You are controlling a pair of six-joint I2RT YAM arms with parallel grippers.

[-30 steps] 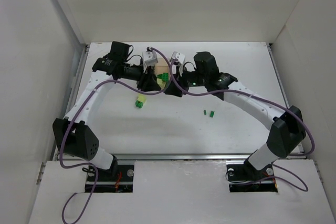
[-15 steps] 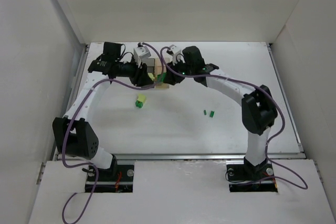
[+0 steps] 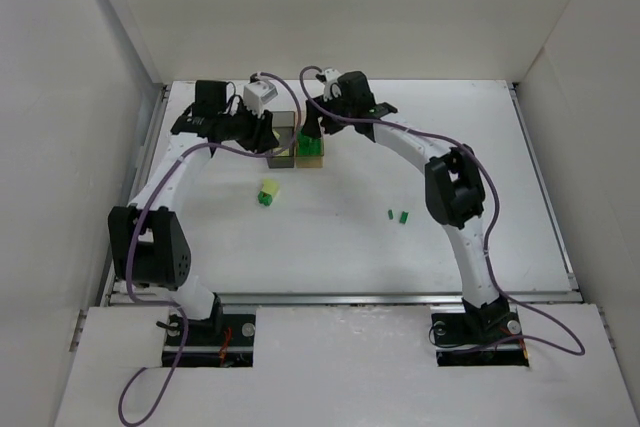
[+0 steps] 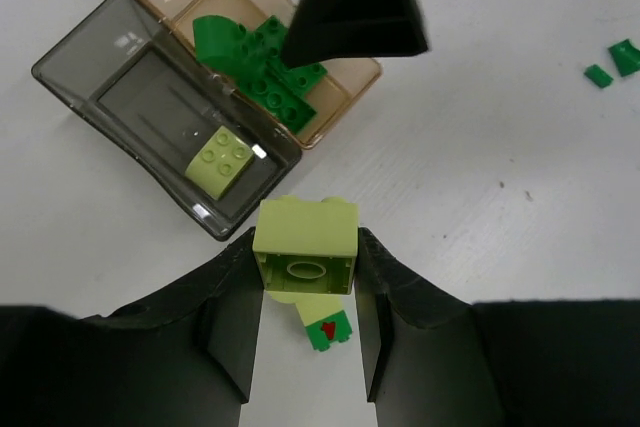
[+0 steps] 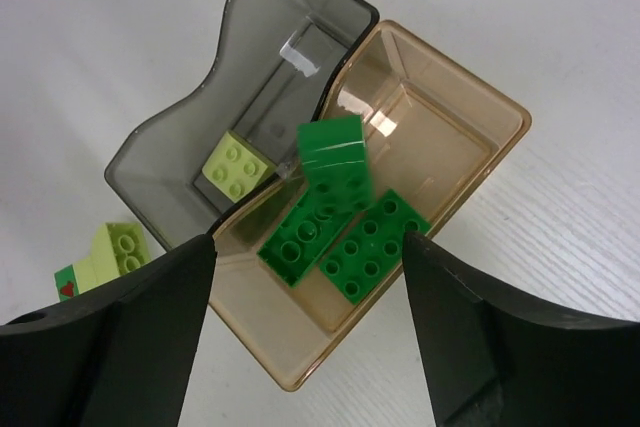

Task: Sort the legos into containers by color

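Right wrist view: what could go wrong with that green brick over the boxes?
The green brick looks tilted near the wall between the tan box and grey box; it might tip into the grey one. The right gripper and left gripper, holding a pale brick, are close together and could bump.

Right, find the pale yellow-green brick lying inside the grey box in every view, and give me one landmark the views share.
Top external: not discernible; the grey box sits between the two wrists, its contents too small to see.
Left wrist: pale brick at left of centre, in the grey box's near end.
Right wrist: pale brick left of centre, against the wall shared with the amber box.
Shared landmark: the dark green bricks in the amber box.
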